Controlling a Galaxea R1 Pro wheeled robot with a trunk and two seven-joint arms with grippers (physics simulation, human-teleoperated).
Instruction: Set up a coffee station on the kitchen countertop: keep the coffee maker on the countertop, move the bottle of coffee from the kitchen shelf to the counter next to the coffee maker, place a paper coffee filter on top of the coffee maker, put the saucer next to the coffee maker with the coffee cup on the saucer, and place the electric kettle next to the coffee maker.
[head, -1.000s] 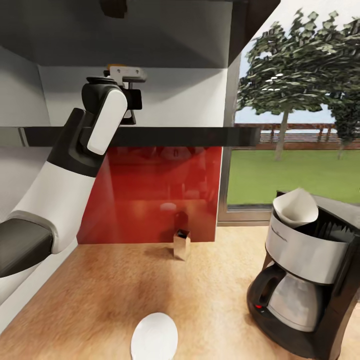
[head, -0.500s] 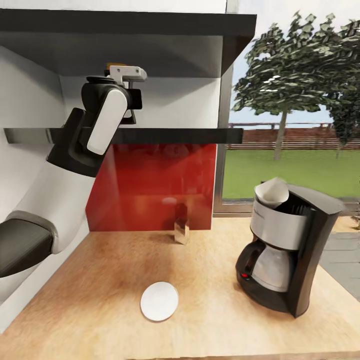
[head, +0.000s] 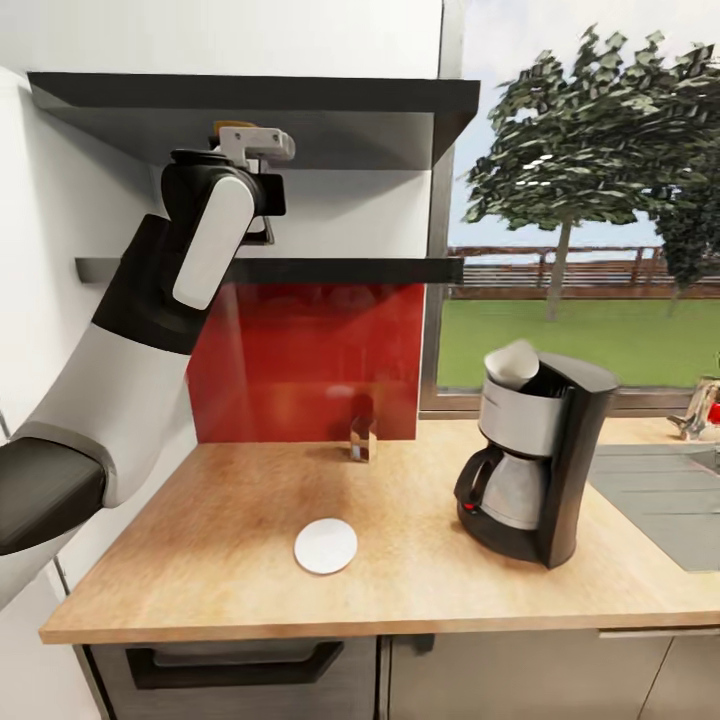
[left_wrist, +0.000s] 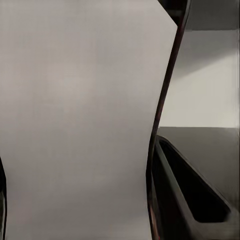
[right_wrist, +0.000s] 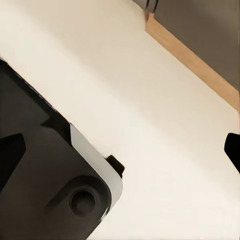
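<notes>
The left hand (head: 250, 150) sits raised above the kitchen shelf (head: 340, 270), gripping the bottle of coffee (head: 232, 128) upright; the coffee maker (head: 530, 450) stands below on the bench (head: 200, 540), toward the window.

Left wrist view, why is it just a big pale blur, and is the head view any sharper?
In the left wrist view, a pale surface sits too close to the lens, soft and featureless, with one dark edge beside it. The head view is sharper: the coffee maker and saucer read crisply, and the red backsplash shows glossy reflections.
</notes>
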